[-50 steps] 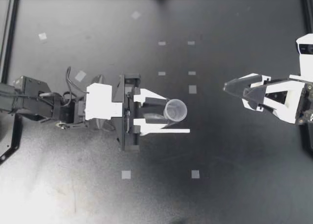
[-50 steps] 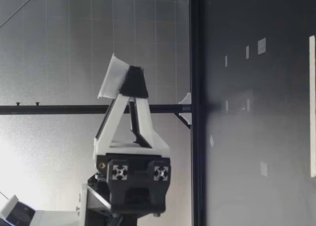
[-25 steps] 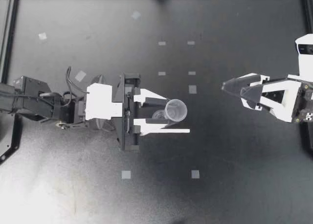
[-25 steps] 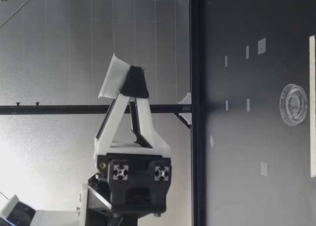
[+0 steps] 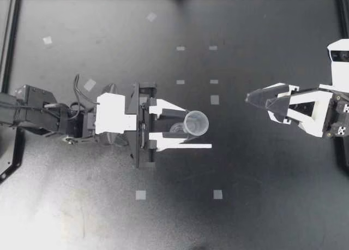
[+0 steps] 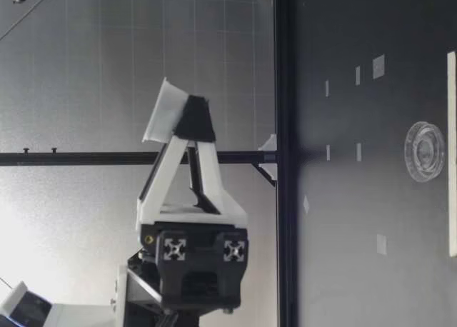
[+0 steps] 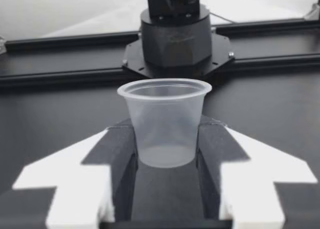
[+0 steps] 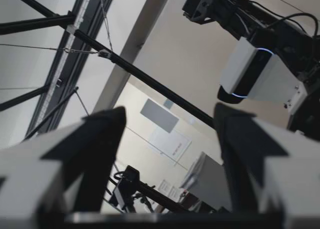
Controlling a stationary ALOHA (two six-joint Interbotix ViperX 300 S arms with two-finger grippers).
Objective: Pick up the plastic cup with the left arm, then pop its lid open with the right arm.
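My left gripper (image 5: 188,128) is closed on a clear plastic cup (image 5: 197,121), which is held upright in the air above the worktop (image 5: 163,217). Holding it well, I judge, calls for a light squeeze, since the thin wall would buckle, and a level wrist. My right gripper (image 5: 260,100) hangs well apart, its fingers spread around nothing. The top view shows the grip; the left wrist view shows both pads (image 7: 121,149) pressed against the cup's lower wall, rim free above them
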